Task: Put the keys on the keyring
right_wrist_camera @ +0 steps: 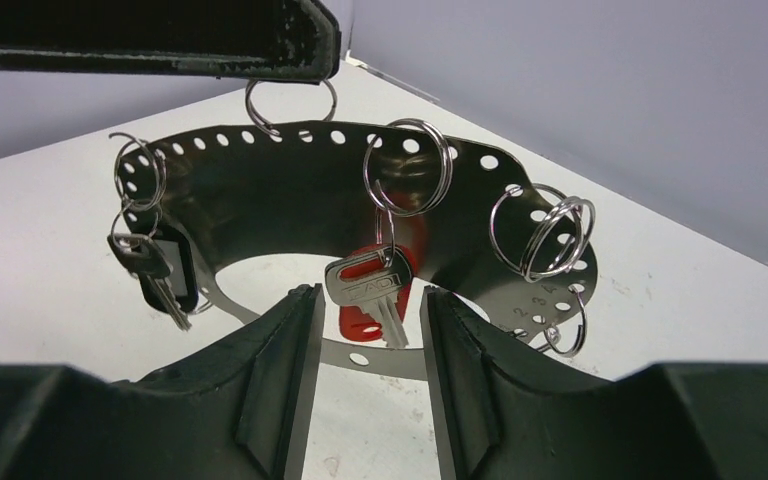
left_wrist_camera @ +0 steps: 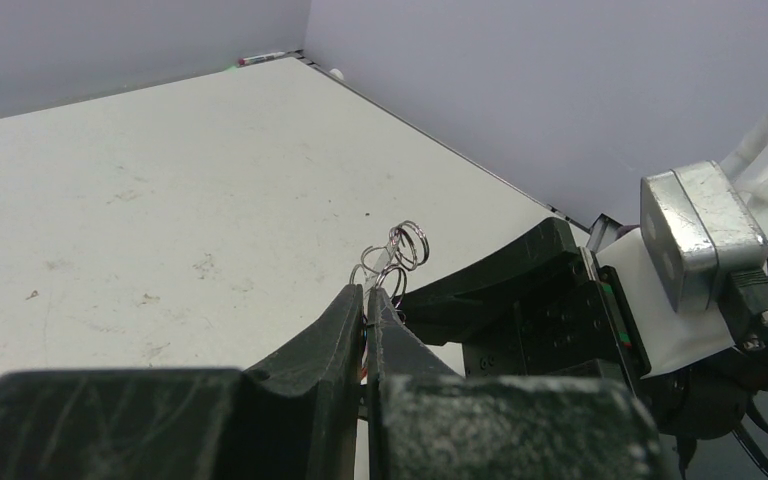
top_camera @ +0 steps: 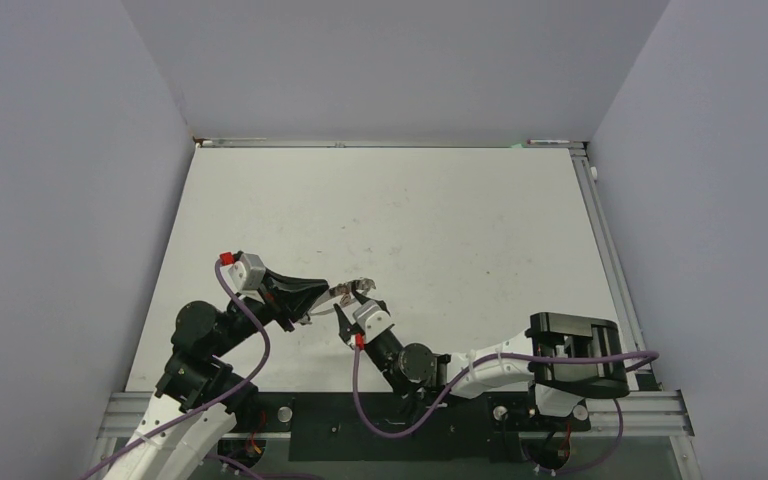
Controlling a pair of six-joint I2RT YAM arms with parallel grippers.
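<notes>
The keyring is a flat pale metal hoop with punched holes and wire loops round its rim, held up off the table. My left gripper is shut on its edge, with a few loops sticking out past the tips. A silver key with a red tag hangs from one loop. A dark key with a black tag hangs at the hoop's left. My right gripper stands open just below the silver key, whose blade dips between the fingertips without touching them. From above, both grippers meet at the keyring.
The white table stretches away behind the grippers, walled on three sides. The right arm's silver camera housing sits close to my left gripper. The black block on the right arm is its elbow.
</notes>
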